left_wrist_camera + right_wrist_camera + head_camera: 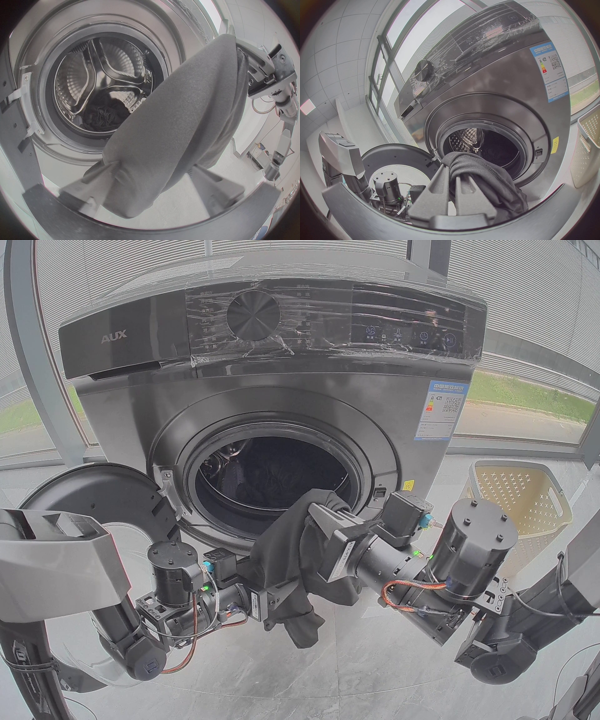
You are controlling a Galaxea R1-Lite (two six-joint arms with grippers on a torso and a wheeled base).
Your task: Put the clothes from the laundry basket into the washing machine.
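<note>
A dark grey garment (289, 552) hangs in front of the washing machine's open drum (275, 477). My right gripper (317, 513) is shut on its top edge at the lower rim of the opening; in the right wrist view the cloth (487, 176) bunches over the closed fingers (437, 190). My left gripper (277, 605) sits lower, open, with the garment's (175, 131) lower part draped between and over its spread fingers (215, 187). More dark clothes (104, 114) lie inside the drum. The beige laundry basket (525, 502) stands on the floor to the right.
The machine's round door (94, 496) is swung open to the left, beside my left arm. Pale tiled floor (375, 665) spreads in front of the machine. Windows and a frame post (37, 365) stand behind and to the left.
</note>
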